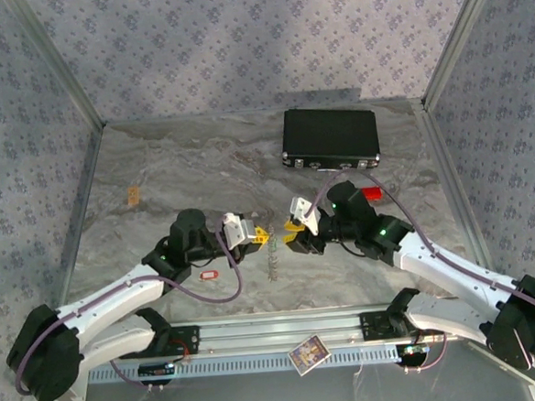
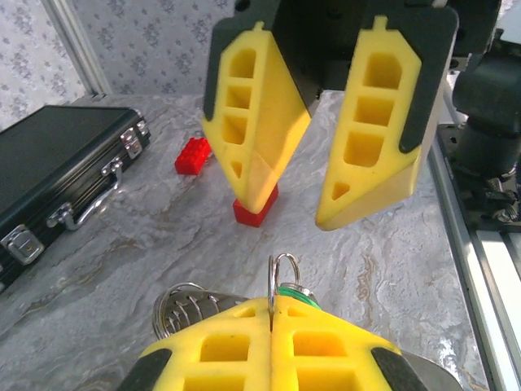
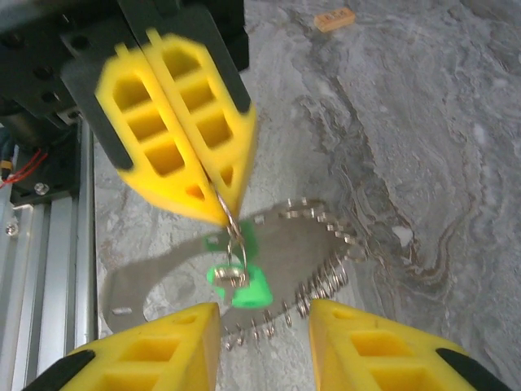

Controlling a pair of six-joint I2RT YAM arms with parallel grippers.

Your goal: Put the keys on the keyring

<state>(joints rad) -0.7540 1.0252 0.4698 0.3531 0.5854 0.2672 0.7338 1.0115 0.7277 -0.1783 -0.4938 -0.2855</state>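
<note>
My left gripper [image 2: 272,316] is shut on a small split ring [image 2: 286,273] that carries the green key [image 3: 241,283], which dangles well above the table. Below it the keyring [image 3: 329,275], a pale oval loop of coiled wire, hangs upright; it is a thin streak [image 1: 271,257] in the top view. My right gripper [image 3: 264,346] is open and faces the left one tip to tip, with its fingers [image 2: 383,122] spread on either side of the key. The red key [image 1: 209,275] lies on the table beside the left arm.
A black case [image 1: 329,138] stands at the back. A red brick [image 1: 372,194] sits behind the right gripper, and a second red brick [image 2: 256,208] is close to its fingers. A small tan block [image 1: 134,195] lies far left. A card [image 1: 308,354] rests on the front rail.
</note>
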